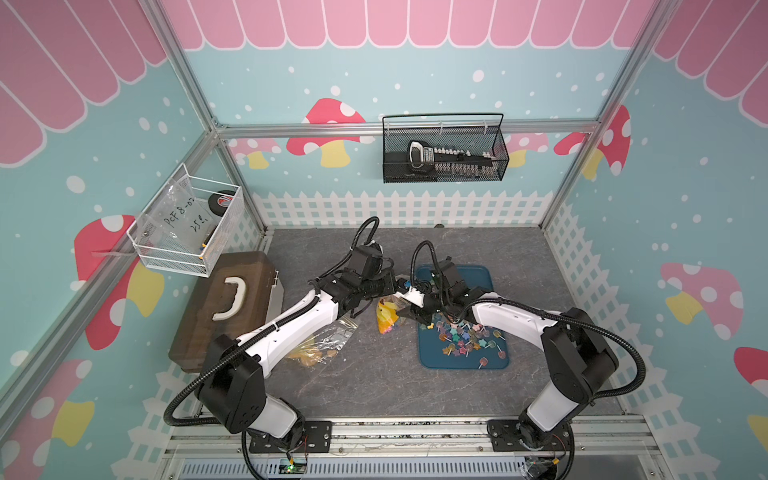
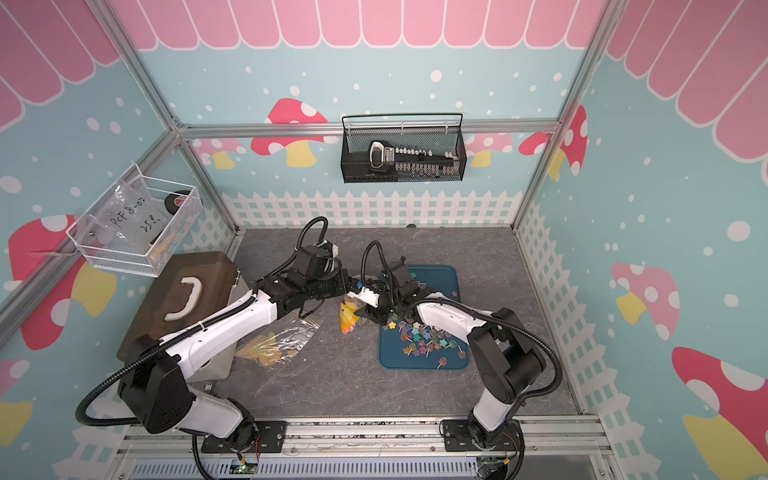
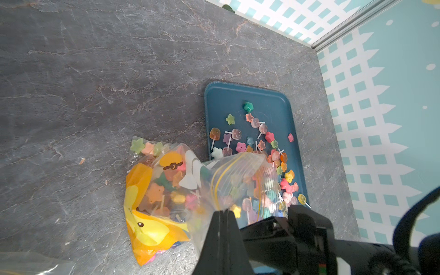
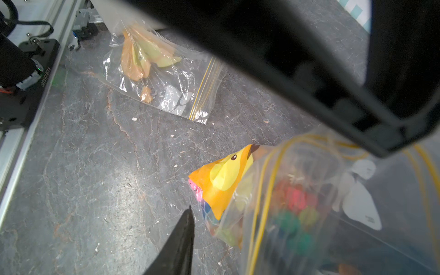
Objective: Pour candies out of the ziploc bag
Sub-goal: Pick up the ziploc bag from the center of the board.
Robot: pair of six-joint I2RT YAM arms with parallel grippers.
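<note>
The bag lies lower centre in the left wrist view, its bottom at left on the table and its mouth at right over the tray. There are candies both inside it and on the tray. The left gripper pinches its zipper rim; whether the right gripper beside the mouth holds it, I cannot tell.

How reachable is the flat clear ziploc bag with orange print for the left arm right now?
Likely not yet. The left gripper is shut on the rim of the candy-filled ziploc bag, so it must let go first. The flat clear bag lies uncovered on the grey table, near that arm.
</note>
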